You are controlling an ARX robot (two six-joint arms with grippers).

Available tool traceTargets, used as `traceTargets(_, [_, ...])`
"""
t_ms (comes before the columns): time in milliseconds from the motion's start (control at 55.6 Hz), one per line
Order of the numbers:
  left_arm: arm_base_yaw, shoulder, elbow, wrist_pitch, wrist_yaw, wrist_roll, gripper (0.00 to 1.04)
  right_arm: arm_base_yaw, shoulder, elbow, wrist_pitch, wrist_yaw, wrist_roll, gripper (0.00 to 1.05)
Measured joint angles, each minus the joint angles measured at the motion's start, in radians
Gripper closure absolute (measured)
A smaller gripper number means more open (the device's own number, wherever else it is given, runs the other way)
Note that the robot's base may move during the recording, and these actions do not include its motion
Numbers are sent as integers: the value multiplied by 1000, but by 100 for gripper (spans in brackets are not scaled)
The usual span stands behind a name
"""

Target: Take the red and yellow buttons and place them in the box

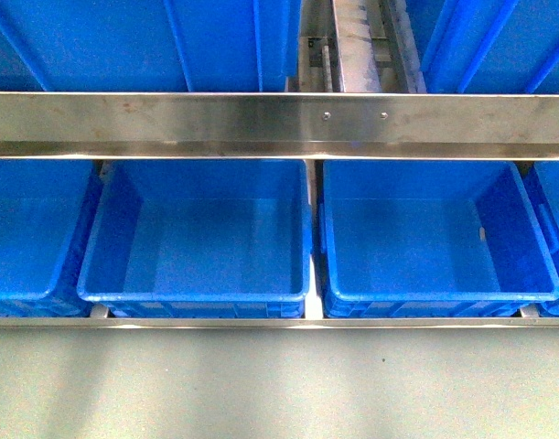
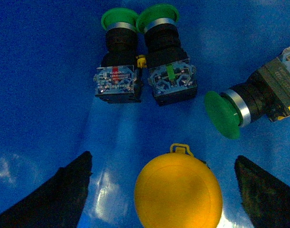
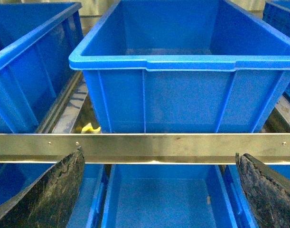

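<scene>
The yellow button (image 2: pixel 178 192) is seen on the blue bin floor (image 2: pixel 40 71), squarely between the wide-spread fingers of the left claw (image 2: pixel 162 157). The right claw (image 3: pixel 159 154), equally wide and empty, is held at the shelf rail (image 3: pixel 182 147).

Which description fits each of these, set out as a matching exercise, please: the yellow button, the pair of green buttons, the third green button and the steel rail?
Things:
1. yellow button
2. pair of green buttons
3. third green button
4. steel rail

Descriptions:
A. side by side, caps pointing the same way
B. running level between the upper and lower blue bins
C. between the fingers of the open left gripper
D. lying apart, cap turned toward the yellow button

Pairs: 1-C, 2-A, 3-D, 4-B.
</scene>
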Motion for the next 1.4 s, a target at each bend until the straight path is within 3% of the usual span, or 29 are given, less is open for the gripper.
traceTargets(90, [-1,28,40,-21,-3,0,36,0,0,0,0,0,0,7])
traceTargets(342, [-5,37,56,-19,-3,-1,69,0,0,0,0,0,0,7])
traceTargets(521, [-10,-3,-24,54,-8,-1,71,0,0,0,0,0,0,7])
traceTargets(881, [-23,-460,-447,323,82,-2,71,0,0,0,0,0,0,7])
traceTargets(1115, [33,-972,-992,477,285,-25,71,0,0,0,0,0,0,7])
traceTargets(1403, [226,-1410,-1468,587,639,-62,71,0,0,0,0,0,0,7])
